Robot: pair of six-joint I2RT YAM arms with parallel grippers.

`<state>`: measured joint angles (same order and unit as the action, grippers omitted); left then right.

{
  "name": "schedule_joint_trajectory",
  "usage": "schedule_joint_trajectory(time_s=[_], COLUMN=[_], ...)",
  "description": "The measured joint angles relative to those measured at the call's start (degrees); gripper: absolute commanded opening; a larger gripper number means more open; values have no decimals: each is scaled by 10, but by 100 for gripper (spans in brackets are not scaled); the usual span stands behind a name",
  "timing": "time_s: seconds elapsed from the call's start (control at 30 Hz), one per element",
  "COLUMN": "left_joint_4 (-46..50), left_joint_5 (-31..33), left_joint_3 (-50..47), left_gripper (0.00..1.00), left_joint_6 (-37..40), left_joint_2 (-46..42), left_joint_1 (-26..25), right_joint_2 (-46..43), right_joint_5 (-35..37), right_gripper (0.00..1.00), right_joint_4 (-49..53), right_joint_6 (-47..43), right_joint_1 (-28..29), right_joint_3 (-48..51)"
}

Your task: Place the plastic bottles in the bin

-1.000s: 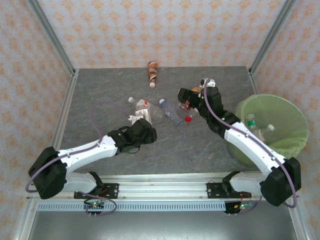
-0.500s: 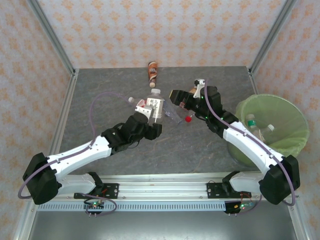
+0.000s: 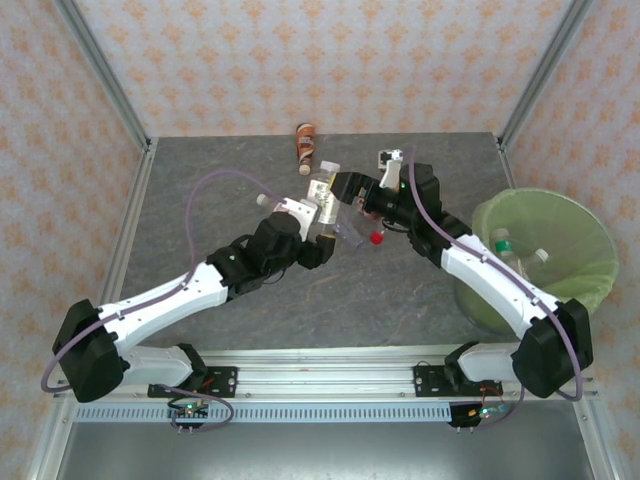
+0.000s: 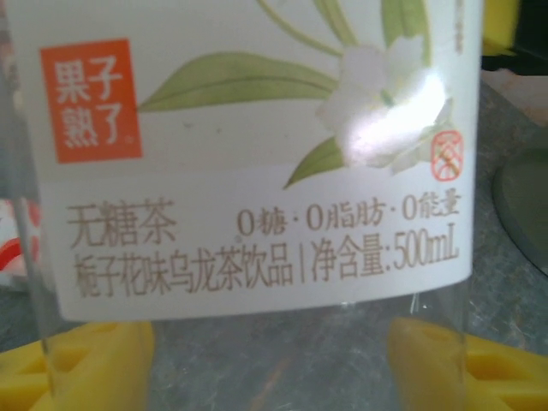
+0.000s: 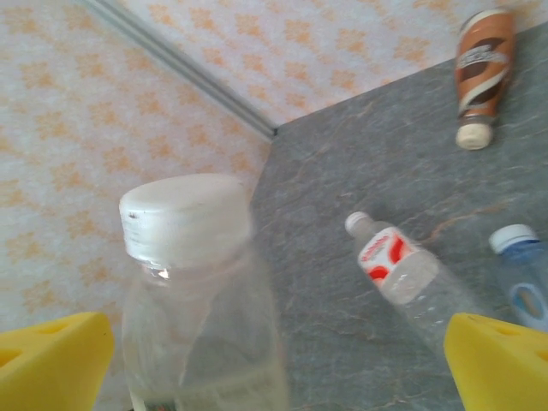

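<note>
Plastic bottle (image 3: 322, 192), clear and apparently near empty, stood upright and raised, well left of the bin (image 3: 575, 250). Judged light, thin-walled and slippery; grip the labelled mid-body. Left gripper (image 4: 274, 368) clamped its lower body. Right gripper (image 5: 274, 360) was spread wide, flanking the cap (image 5: 184, 214).

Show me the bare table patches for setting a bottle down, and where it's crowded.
Bare: the table's left side, between the side rail and the left arm; the near-middle strip between it and the right arm; the back right corner. Crowded: the centre, where loose bottles lie around the held tea bottle.
</note>
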<state>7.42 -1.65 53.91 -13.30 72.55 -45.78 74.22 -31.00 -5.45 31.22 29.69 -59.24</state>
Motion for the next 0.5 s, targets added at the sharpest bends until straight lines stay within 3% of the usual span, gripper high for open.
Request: schedule_joint_trajectory(time_s=[0.2,0.5], left_joint_4=[-1,-6], left_joint_5=[-27,-46], left_joint_3=[22,23], left_gripper=[0,0], left_joint_6=[23,27], left_joint_2=[14,15], left_joint_1=[-3,-3], right_joint_2=[15,29], right_joint_5=[-39,-35], right_gripper=[93,61], right_joint_4=[-19,-3], right_joint_6=[12,3], right_joint_1=[7,7], right_joint_3=[0,-10])
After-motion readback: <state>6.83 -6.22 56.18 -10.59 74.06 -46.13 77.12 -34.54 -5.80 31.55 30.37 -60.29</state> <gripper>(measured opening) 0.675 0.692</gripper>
